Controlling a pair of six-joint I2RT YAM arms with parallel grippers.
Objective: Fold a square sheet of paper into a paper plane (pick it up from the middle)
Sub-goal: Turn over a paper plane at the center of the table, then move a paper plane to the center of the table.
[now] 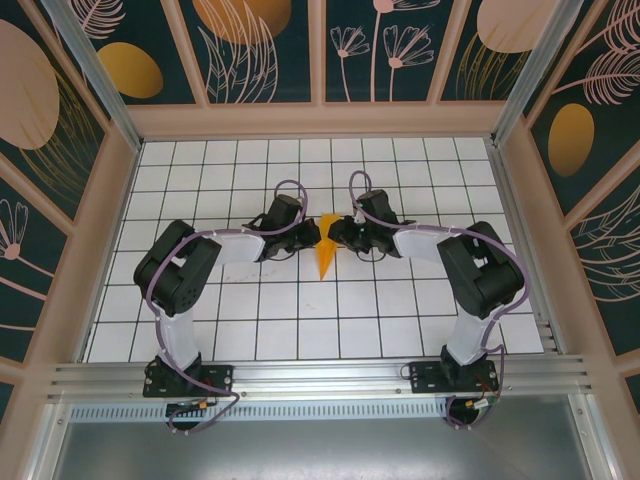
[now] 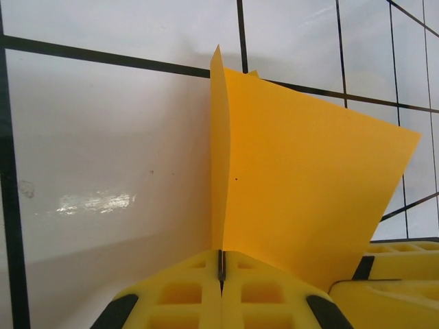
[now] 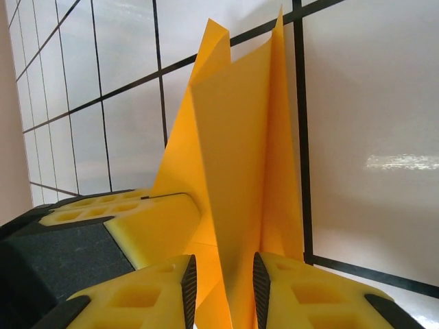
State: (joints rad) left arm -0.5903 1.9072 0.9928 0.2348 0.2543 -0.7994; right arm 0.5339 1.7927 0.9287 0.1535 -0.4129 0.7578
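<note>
Paper plane (image 1: pixel 325 257) stands pinched in the closed left gripper (image 2: pixel 221 274), seemingly so the slightly parted right gripper (image 3: pixel 224 282) can crease it.

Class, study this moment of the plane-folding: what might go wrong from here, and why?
1. The left jaws are shut on the paper at one edge, so a pull may tear it or slip it free.
2. The right jaws stand apart around the folded layers, so the splayed flaps may spring open.
</note>
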